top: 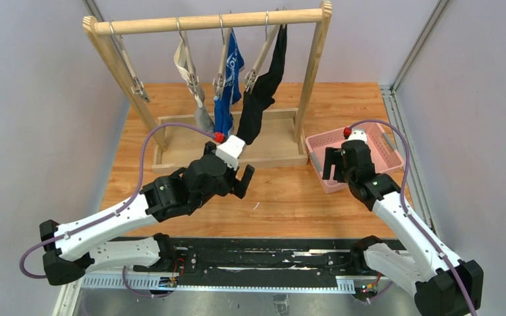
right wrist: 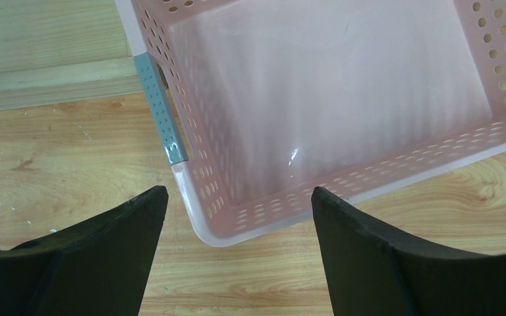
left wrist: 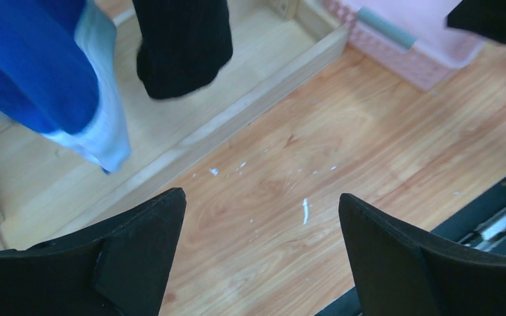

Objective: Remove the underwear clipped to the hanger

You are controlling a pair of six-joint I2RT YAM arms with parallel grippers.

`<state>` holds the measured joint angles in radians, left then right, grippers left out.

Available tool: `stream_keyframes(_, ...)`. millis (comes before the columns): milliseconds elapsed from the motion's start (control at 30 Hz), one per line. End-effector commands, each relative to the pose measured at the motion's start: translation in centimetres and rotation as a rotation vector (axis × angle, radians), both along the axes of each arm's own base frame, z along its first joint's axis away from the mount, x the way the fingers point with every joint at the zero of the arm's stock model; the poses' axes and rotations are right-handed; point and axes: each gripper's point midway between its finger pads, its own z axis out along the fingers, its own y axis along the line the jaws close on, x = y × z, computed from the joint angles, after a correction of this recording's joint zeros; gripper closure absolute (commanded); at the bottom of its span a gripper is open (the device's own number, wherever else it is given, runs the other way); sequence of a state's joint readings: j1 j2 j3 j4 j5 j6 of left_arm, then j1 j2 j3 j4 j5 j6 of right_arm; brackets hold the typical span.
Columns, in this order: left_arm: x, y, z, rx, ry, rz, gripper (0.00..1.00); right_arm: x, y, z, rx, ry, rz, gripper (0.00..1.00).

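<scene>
Three briefs hang from clip hangers on a wooden rack (top: 207, 23): a grey-beige one (top: 186, 66) at the left, a bright blue one (top: 229, 89) in the middle and a larger black one (top: 263, 92) at the right. My left gripper (top: 232, 166) is open and holds nothing, in front of the rack's base and just below the black brief's lower end. In the left wrist view the left gripper (left wrist: 261, 196) is over bare table, with the blue brief (left wrist: 46, 66) and the black brief (left wrist: 181, 46) hanging ahead. My right gripper (top: 341, 166) is open and holds nothing at the pink basket's near left corner (right wrist: 238, 197).
The pink perforated basket (top: 385, 155) stands right of the rack; its rim shows in the right wrist view (right wrist: 191, 191) and the left wrist view (left wrist: 428, 66). The rack's wooden base frame (top: 273, 160) lies ahead of the left gripper. A bare clip hanger (top: 128, 66) hangs at the rack's far left.
</scene>
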<state>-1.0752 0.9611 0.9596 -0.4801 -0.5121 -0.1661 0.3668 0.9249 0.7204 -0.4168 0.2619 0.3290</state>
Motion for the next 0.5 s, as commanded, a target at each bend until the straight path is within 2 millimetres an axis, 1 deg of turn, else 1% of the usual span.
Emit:
stream_keyframes(0, -0.9, -0.7, 4.7, -0.070, -0.013, -0.043, 0.02, -0.3, -0.2, 0.7, -0.024, -0.028, 0.018, 0.18)
stream_keyframes(33, -1.1, -0.8, 6.4, -0.100, -0.023, -0.054, 0.02, -0.3, -0.3, 0.8, -0.025, -0.032, 0.015, 0.18)
stream_keyframes(100, -1.5, -0.6, 9.0, -0.137, -0.037, -0.075, 0.02, -0.4, -0.4, 0.7, -0.028, -0.036, 0.010, 0.18)
stream_keyframes(167, -2.0, -0.4, 12.2, -0.176, -0.066, -0.102, 0.02, -0.4, -0.5, 0.6, -0.030, -0.035, 0.009, 0.18)
stream_keyframes(300, -2.6, 0.1, 19.3, -0.245, -0.186, -0.165, 0.02, -0.3, -0.3, 0.3, -0.033, -0.022, 0.014, 0.20)
stream_keyframes(400, -2.6, 1.0, 24.4, -0.256, -0.289, -0.179, 0.02, -0.1, -0.1, 0.3, -0.027, -0.014, 0.019, 0.22)
stream_keyframes(467, -1.8, 2.4, 27.5, -0.264, -0.367, -0.117, 0.02, -0.1, 0.1, 0.3, -0.019, -0.010, 0.023, 0.23)
